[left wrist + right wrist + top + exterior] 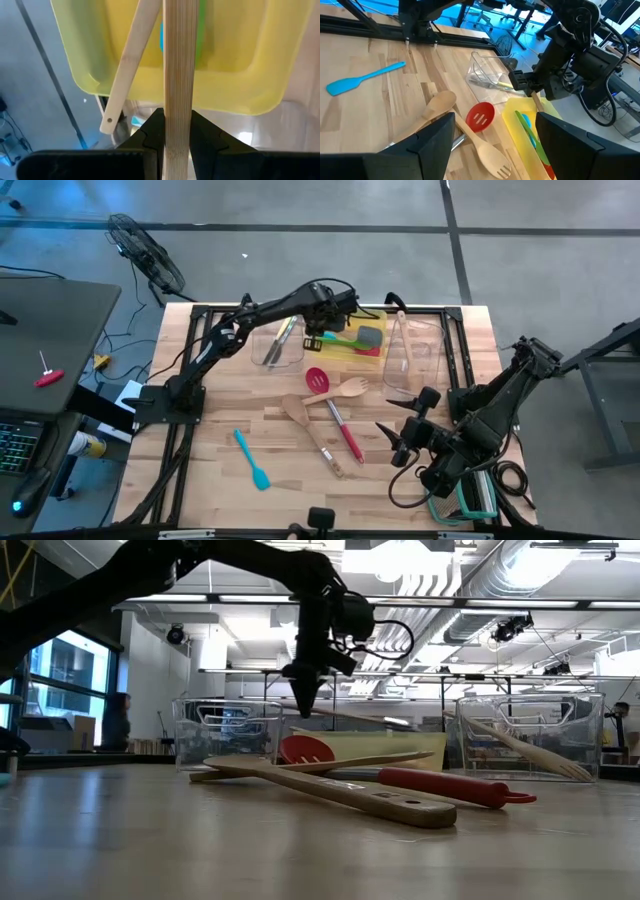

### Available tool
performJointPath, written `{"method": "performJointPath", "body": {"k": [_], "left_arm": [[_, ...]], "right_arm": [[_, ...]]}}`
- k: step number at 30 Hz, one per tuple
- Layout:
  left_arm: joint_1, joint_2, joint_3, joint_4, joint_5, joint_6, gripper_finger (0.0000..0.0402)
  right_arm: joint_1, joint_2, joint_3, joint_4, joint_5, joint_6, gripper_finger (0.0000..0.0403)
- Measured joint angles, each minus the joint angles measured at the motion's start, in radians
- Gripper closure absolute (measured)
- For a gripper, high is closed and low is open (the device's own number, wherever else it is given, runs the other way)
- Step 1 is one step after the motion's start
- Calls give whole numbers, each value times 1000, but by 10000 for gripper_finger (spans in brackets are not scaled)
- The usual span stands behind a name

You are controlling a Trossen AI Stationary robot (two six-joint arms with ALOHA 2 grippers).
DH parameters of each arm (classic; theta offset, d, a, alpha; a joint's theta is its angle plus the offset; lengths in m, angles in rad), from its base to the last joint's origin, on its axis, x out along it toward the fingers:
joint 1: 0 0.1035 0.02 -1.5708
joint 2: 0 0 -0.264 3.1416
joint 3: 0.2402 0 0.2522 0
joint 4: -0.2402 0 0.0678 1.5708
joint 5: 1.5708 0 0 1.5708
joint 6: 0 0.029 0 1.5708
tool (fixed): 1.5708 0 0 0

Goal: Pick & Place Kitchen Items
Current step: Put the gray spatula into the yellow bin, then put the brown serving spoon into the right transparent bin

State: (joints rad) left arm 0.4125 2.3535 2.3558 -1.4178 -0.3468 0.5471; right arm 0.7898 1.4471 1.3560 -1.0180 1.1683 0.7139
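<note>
While clamping a wooden utensil (177, 75), left tool (176, 131) above yellow bin (250, 60)

The far edge of the desk (230, 480) is crowded: a clear bin (278, 345), the yellow bin (350, 340) and a second clear bin (412, 350) stand in a row, with the left hand (322, 332) over the yellow bin, closed on a wooden stick (177, 75). Mid-desk, a red slotted spoon (335, 408), wooden spoon (310, 430) and wooden fork (340, 390) lie crossed and touching. The near left corner is open but for a blue spatula (252, 460). The right hand (398, 442), fingers spread, fills the near right corner.
</note>
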Motion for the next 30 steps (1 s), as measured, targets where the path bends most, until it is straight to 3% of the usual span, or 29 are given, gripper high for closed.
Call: {"method": "performJointPath", "body": {"k": [11,21,30], "left_arm": [[8,6,0,15,28,-6,346],[2,6,0,90,-22,-28,193],[-100,-51,0,54,-352,-21,159]], "right_arm": [[0,0,0,6,-25,19,133],[0,0,0,6,-48,19,133],[0,0,0,2,-48,3,133]]}}
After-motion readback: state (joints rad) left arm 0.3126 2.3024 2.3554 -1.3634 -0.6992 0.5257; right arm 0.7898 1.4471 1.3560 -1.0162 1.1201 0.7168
